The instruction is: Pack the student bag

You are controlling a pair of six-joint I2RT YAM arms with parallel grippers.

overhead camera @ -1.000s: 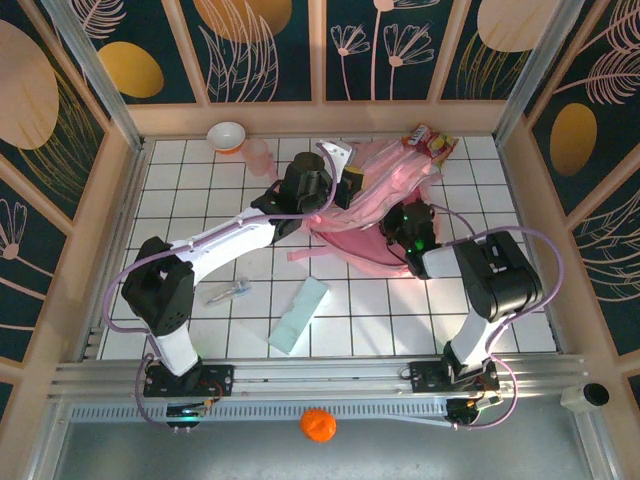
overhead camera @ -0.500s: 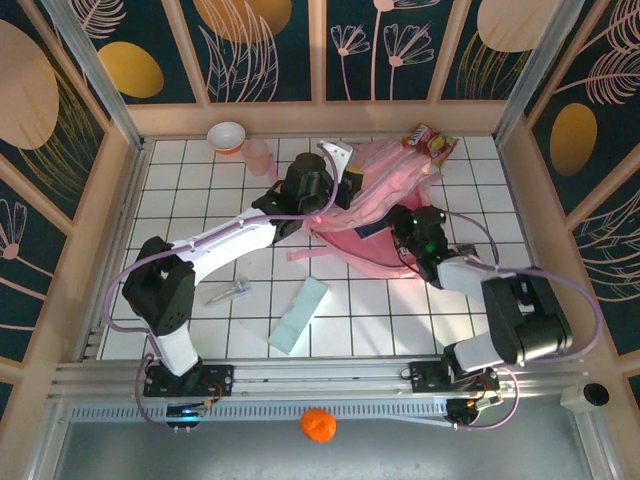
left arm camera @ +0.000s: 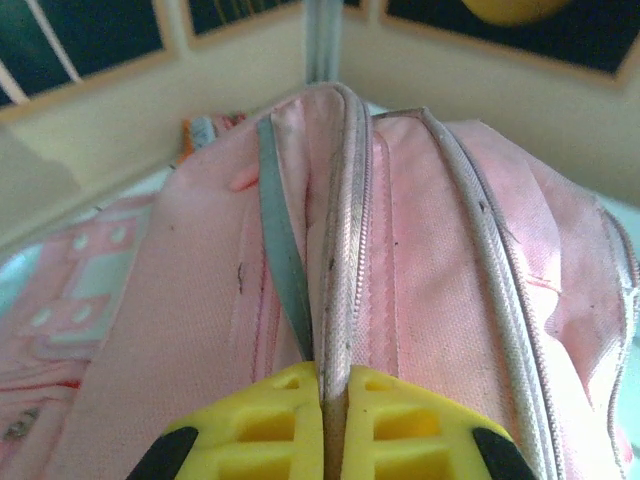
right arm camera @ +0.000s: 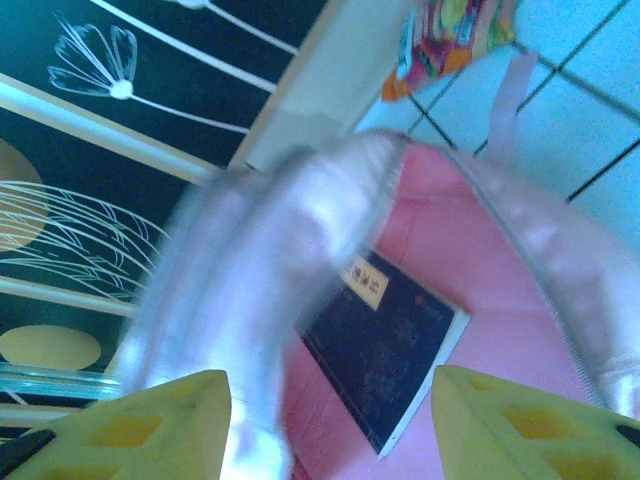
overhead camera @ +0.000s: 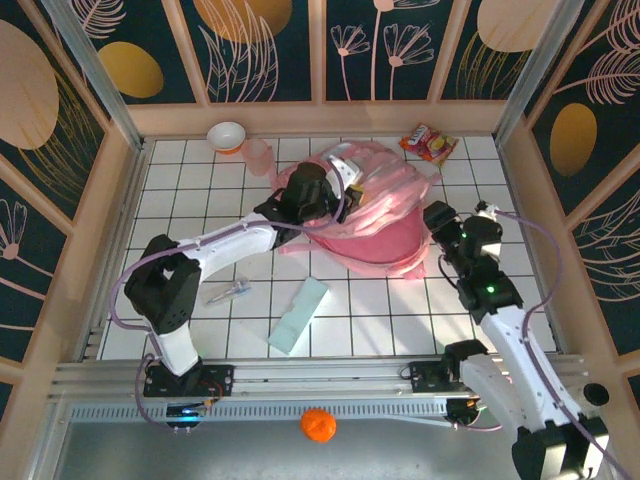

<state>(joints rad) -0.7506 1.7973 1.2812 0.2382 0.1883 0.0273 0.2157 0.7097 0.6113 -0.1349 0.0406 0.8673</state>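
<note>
Left jaws tight on the zippered student bag, right jaws apart beside it, dark book inside.

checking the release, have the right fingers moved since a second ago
Yes. The right fingers have drawn back rightward off the student bag, toward the right wall.

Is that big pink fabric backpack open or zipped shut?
Open. In the right wrist view the pink fabric backpack gapes, with a dark blue book lying inside.

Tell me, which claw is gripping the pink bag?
The left claw, pinched shut on the student bag at its zipper; the right claw stands open.
</note>
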